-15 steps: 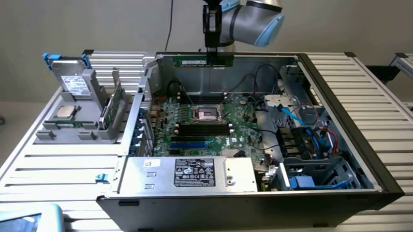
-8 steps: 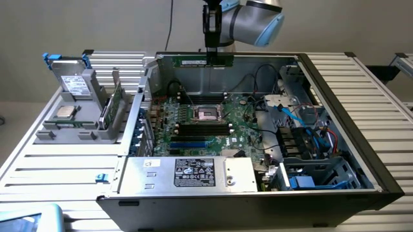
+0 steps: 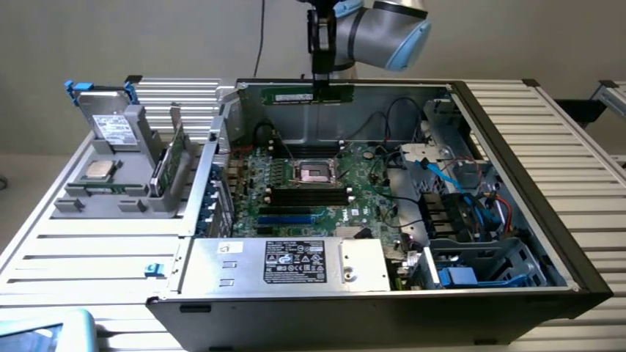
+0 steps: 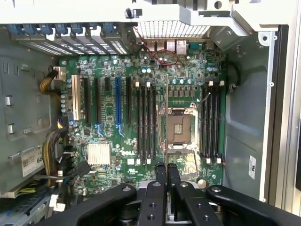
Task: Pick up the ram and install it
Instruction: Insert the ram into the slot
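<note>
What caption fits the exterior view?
Gripper holding the ram above the motherboard in the open computer case.

My arm (image 3: pixel 389 31) reaches in from up high. Its round grey joint sits to the exterior view's right of my claw (image 3: pixel 320 81). My claw hangs straight down, with its tips at the bottom. My two black fingers (image 4: pixel 160 175) are squeezed close together. They pinch the ram (image 3: pixel 311 95) from above, so it hangs long and level under me.
</note>
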### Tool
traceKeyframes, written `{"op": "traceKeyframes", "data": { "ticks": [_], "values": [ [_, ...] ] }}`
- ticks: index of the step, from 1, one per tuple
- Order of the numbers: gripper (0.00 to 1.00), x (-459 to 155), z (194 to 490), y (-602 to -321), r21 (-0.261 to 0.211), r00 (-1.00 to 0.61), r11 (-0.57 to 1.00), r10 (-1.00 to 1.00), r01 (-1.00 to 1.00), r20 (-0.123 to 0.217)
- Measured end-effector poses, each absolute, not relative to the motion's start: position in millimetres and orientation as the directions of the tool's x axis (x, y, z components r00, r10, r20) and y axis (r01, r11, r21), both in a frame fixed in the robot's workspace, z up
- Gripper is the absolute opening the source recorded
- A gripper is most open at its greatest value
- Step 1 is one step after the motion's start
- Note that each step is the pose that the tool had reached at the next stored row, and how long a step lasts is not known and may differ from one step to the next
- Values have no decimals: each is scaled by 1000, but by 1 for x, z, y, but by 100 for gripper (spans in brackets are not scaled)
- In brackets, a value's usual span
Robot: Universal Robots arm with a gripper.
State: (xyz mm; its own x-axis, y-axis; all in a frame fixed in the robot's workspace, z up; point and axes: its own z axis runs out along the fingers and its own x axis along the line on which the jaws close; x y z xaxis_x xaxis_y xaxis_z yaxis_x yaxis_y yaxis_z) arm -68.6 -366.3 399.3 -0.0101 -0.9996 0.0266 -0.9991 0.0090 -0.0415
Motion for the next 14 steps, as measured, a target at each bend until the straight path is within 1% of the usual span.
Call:
{"op": "traceKeyframes", "data": {
  "ticks": [6, 14],
  "values": [
    [13, -68, 396, -366, -33, -8, 6, -999, -999, 53],
    [13, -62, 383, -367, -20, -7, 6, -998, -1000, 54]
  ]
}}
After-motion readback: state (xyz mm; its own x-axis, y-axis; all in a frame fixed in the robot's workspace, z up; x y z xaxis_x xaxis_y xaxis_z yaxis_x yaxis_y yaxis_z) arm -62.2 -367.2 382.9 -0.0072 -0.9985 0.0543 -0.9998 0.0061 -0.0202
